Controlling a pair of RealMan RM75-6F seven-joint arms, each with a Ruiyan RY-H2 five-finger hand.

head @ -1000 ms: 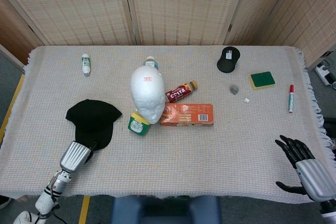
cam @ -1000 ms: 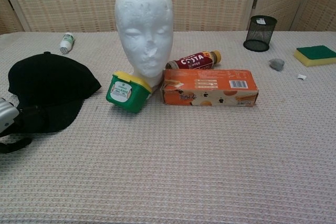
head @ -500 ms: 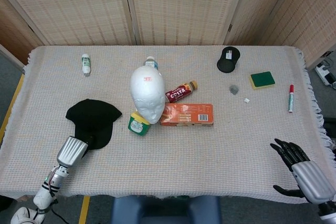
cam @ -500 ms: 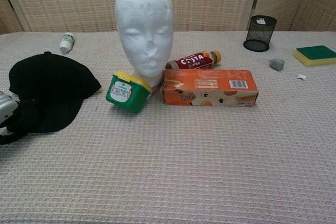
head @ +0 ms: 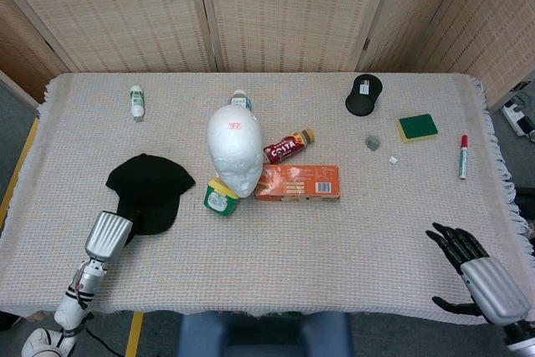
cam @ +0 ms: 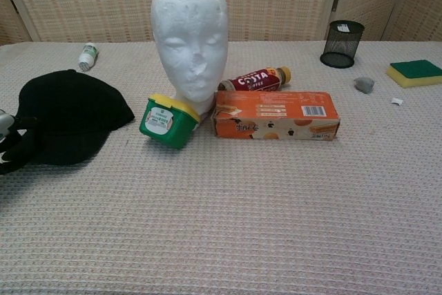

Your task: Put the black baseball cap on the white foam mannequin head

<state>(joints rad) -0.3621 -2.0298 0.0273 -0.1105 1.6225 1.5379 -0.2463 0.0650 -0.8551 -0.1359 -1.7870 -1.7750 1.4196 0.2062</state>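
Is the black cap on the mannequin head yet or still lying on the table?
Still on the table. The black cap lies flat left of the white mannequin head, whose crown is bare.

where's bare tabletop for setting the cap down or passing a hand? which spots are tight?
Free: the whole near strip in front of the orange box, running between left hand and right hand; also the far left between white bottle and black cap. Crowded: around the foam head, where the green tub, Costa bottle and box press close.
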